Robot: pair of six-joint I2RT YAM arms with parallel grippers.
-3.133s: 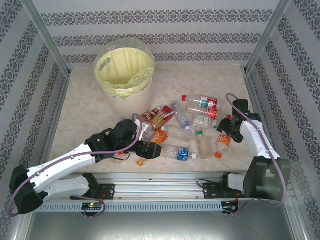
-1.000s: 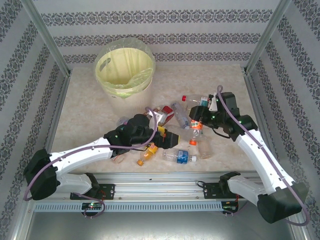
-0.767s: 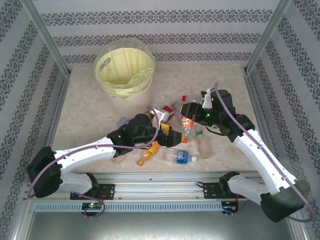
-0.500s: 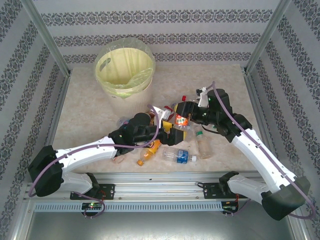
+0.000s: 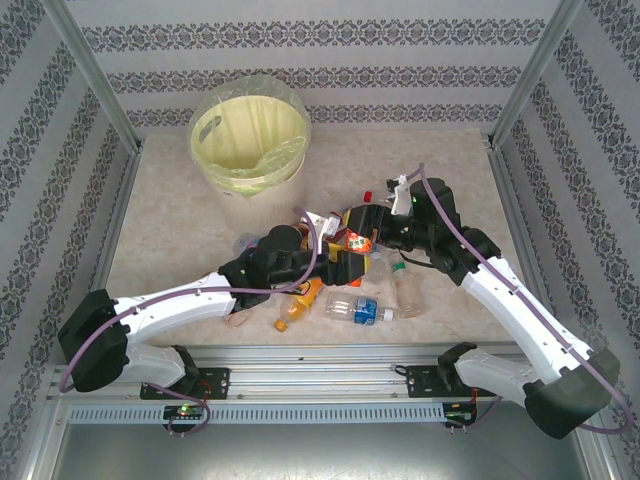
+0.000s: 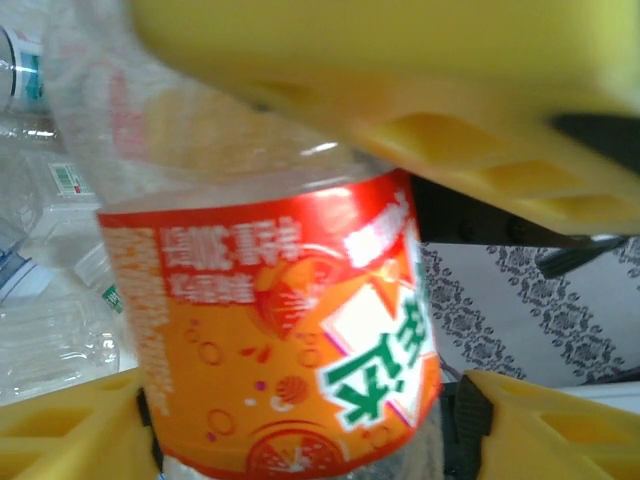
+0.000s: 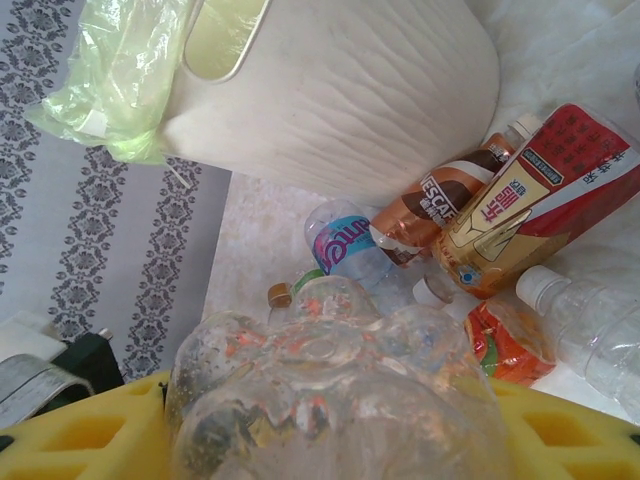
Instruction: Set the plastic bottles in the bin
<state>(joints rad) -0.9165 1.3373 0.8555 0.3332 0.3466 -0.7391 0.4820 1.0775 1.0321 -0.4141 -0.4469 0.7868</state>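
Right gripper (image 5: 365, 234) is clamping an orange-label bottle (image 5: 362, 242) over the pile, well apart from the bin (image 5: 262, 200); left gripper (image 5: 347, 265) is crowding just beside it, cannot tell if its jaws are gripping. Other plastic bottles (image 5: 352, 309) are lying on the table (image 5: 180, 220), so task looks barely started

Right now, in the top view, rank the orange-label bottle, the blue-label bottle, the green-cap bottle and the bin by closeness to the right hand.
1. Orange-label bottle: gripped in the right hand itself.
2. Green-cap bottle and blue-label bottle, both on the near side: too close to call.
3. Bin: far left, clearly farthest.
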